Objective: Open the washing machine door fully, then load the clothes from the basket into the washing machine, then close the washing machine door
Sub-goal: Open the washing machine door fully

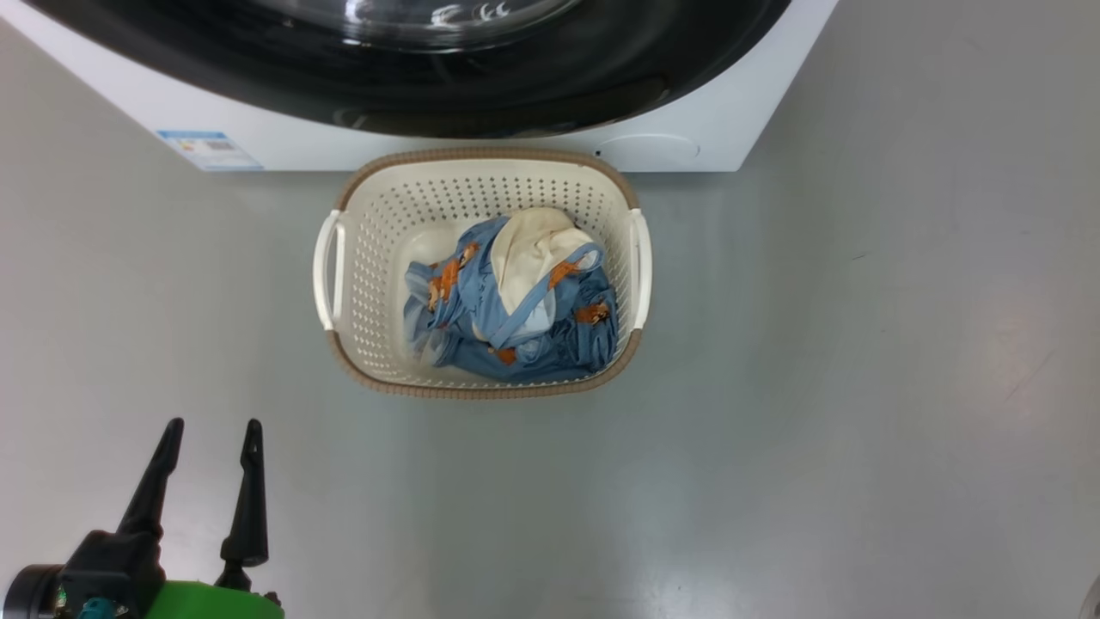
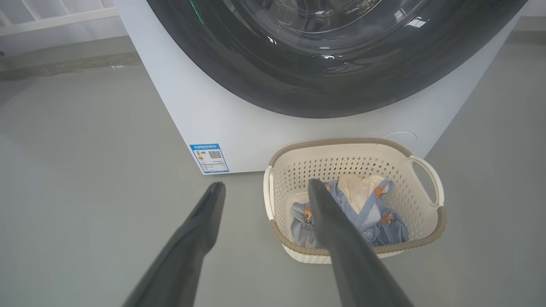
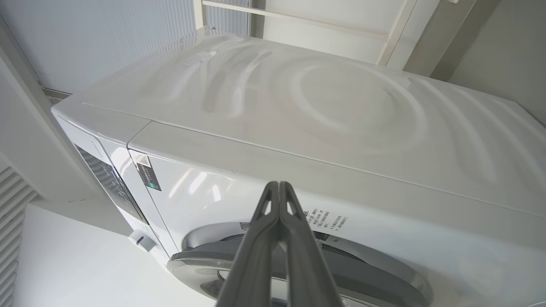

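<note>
Grey floor [image 1: 859,387] carries one basket [image 1: 369,258] just before the washing machine [image 1: 705,129], long axis side to side along its front, one bundle of clothes [image 1: 516,318] inside. Both empty, the left gripper [image 1: 215,423] stands open and the right gripper [image 3: 278,184] is closed

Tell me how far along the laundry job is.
Done: nothing yet; the washing machine door looks slightly ajar. In hand: the right pincer, shut, points at the front of the washing machine just above that door, while the left pincer hangs open over the floor. Left: opening, loading and closing; the clothes all lie in the basket.
</note>
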### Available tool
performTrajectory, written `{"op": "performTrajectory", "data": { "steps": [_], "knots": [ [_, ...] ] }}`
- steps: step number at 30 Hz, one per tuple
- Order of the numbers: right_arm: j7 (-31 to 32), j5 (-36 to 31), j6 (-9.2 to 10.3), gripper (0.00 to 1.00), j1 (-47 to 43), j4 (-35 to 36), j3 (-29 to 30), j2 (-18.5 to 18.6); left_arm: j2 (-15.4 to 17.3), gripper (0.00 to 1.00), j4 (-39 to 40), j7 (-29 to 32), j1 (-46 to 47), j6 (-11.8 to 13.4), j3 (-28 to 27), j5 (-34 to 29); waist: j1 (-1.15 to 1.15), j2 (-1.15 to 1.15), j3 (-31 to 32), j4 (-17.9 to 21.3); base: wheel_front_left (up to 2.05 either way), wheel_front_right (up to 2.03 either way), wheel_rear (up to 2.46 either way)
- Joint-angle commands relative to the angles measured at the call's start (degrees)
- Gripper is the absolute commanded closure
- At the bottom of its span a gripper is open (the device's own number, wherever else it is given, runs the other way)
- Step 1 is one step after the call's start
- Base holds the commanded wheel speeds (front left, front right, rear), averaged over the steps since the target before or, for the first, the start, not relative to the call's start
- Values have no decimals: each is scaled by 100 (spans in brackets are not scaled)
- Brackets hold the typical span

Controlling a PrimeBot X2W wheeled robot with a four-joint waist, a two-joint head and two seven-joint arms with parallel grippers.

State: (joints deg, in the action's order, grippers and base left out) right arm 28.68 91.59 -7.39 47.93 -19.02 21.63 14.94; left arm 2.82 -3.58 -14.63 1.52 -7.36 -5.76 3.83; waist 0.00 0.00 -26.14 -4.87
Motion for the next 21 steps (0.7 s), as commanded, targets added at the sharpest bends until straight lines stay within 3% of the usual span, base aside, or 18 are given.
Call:
{"op": "performTrajectory", "data": {
  "steps": [1, 21],
  "knots": [
    [50, -122, -10, 100, 202, 135, -142, 85, 93, 0, 109, -37, -43, -7, -189, 12, 0, 0, -110, -100, 0, 0, 0],
    [431, -397, -10, 100, 1402, 89, -1140, 155, 11, 0, 116, -37, 222, -2, -122, 187, 0, 0, -722, -610, 0, 0, 0]
  ]
}}
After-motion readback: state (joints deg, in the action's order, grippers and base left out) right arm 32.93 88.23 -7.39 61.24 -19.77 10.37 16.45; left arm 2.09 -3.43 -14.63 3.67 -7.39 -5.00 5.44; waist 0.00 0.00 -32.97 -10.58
